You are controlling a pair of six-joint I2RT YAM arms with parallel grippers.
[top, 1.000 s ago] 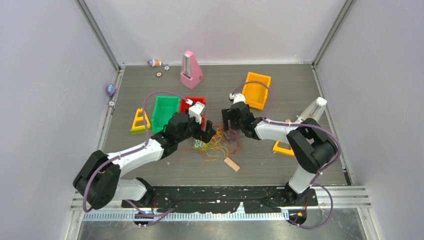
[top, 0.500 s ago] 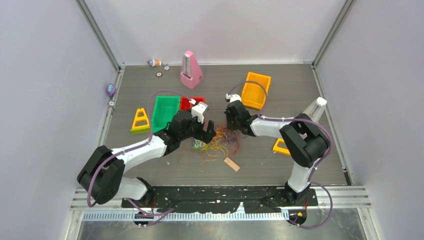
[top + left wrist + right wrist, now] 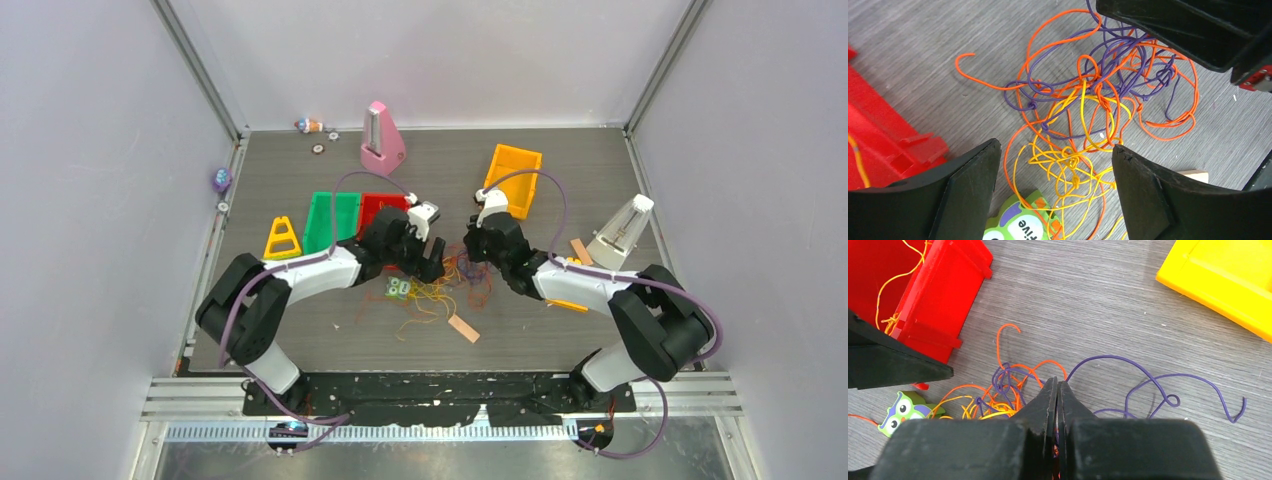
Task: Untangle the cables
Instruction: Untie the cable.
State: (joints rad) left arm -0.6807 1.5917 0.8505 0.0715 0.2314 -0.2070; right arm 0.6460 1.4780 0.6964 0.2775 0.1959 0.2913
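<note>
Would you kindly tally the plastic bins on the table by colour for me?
Green bin: 1
Red bin: 1
Orange-yellow bin: 1
Total: 3

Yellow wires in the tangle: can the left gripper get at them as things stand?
Probably yes. The left gripper is open over the yellow wires, which show between its fingers with nothing covering them. They are knotted with orange wires and purple wires, so it may catch those too.
</note>
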